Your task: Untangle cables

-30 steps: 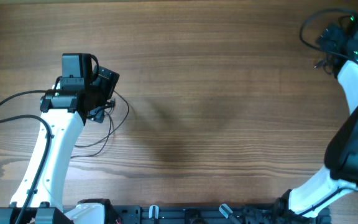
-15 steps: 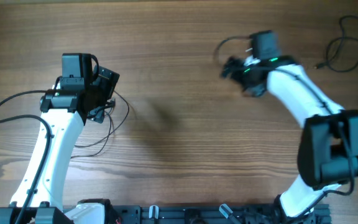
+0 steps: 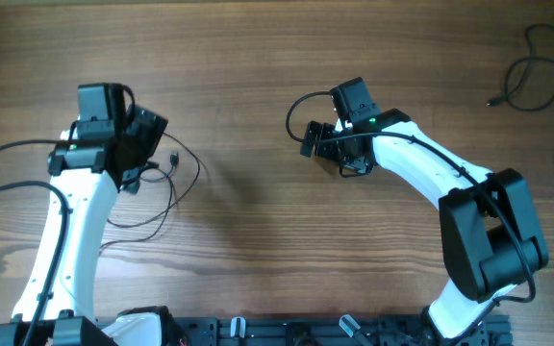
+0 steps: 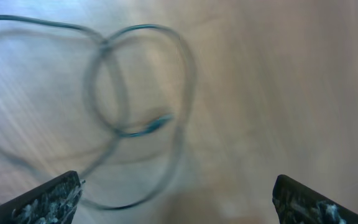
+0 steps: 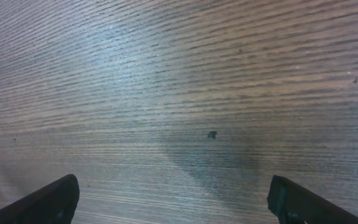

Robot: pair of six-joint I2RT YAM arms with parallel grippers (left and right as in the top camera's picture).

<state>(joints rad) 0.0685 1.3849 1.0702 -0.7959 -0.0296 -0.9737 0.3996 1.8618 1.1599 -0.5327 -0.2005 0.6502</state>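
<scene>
Both hands released, jaws wide, nothing in either. Left hand (image 3: 150,146) hangs over a looped cable (image 3: 175,185). The left wrist view shows its loops crossing just ahead of the fingers (image 4: 48,200), but it's blurred. Right hand (image 3: 320,146) is well apart from the left hand, over bare desk (image 3: 258,58). More cables (image 3: 532,69) lie farthest from the left hand, at the desk's opposite edge.

Risks:
- Closing at the crossing would likely pinch two strands and tighten the tangle.
- The cord is thin and may slip out.
- The blur makes aim unreliable.

No containers in view.
</scene>
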